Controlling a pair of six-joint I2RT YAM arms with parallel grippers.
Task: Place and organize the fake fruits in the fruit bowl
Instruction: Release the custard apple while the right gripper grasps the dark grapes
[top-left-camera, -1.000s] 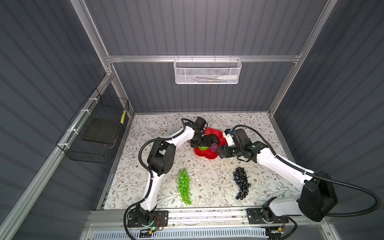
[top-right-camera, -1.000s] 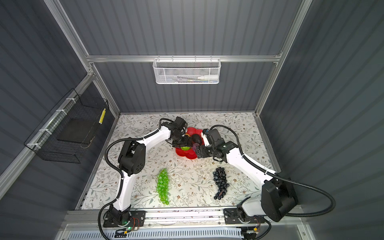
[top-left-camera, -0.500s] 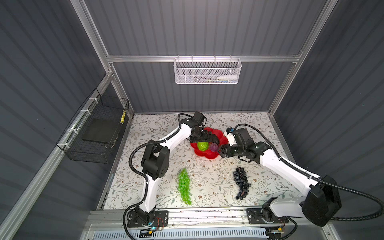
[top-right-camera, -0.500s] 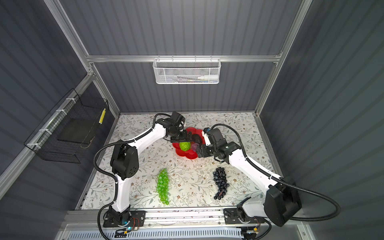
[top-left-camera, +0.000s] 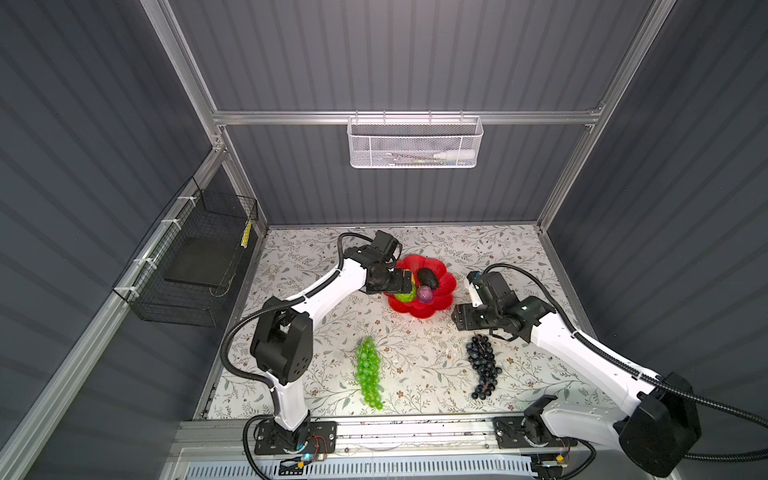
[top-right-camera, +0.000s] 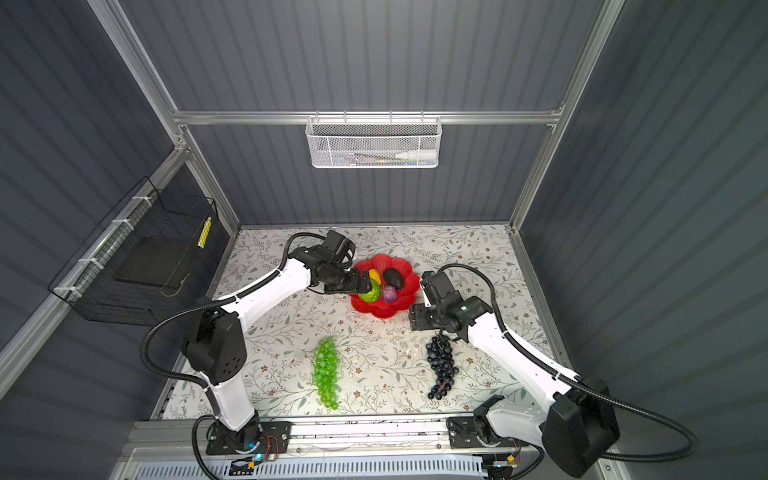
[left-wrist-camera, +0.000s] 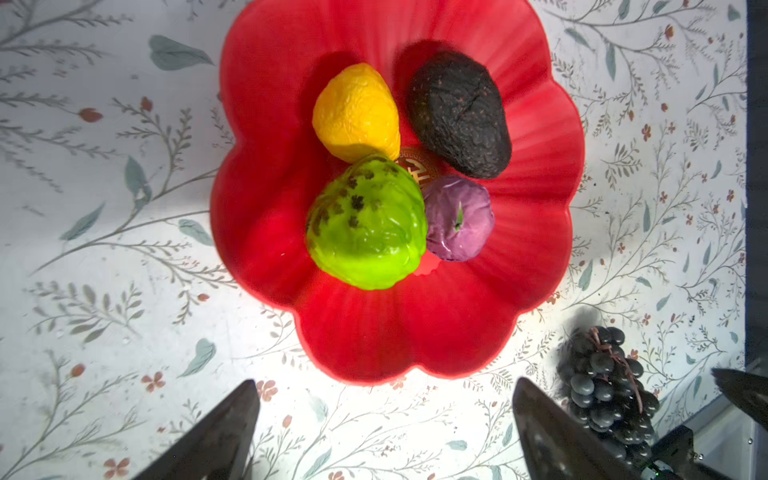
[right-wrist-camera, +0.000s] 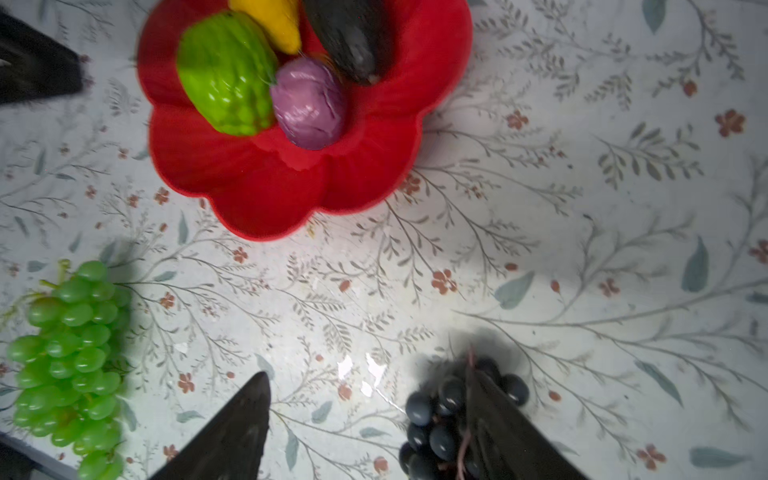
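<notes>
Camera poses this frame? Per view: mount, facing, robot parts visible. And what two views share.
Top views: stereo pair high in front, looking down on the table; left arm and right arm whole, left end effector at the fruit bowl rim, right end effector by the dark grape bunch.
Left wrist: on the left arm, facing down at the fruit bowl; its fingertips and part of the right arm show.
Right wrist: on the right arm, facing down at table, fruit bowl, green grape bunch; its fingertips show.
Shared: both wrist views hold fruit bowl and dark grape bunch.

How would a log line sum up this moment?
bowl: yellow fruit, avocado, green bumpy fruit, purple fruit | table: green grapes, dark grapes | left fingers: open, empty | right fingers: open, at dark grapes
</notes>
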